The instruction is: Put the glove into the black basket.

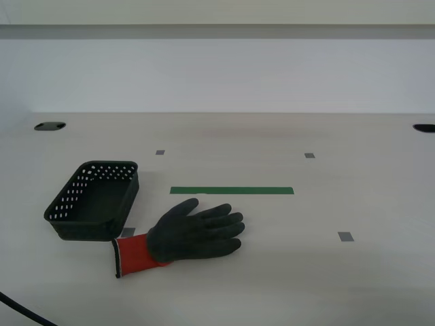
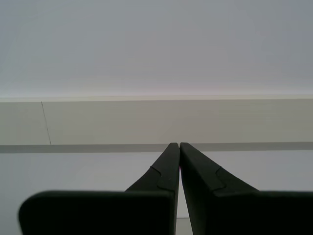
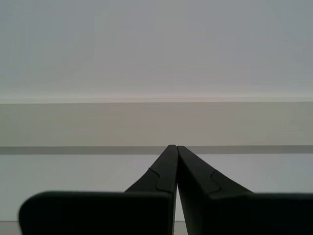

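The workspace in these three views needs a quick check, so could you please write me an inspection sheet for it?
Surface: pale table, with a green tape strip and small grey tape squares.
Job's things: the glove lies flat on the table beside the black basket, its red cuff nearest the basket; the basket holds nothing.
Clutter: nothing seen.
Grippers: my first gripper and my second gripper are both shut, holding nothing, facing a wall; neither shows in the exterior view.
Cables: one dark cable at the exterior view's lower left corner.
Surroundings: plain white wall; two dark openings at the table's far corners.
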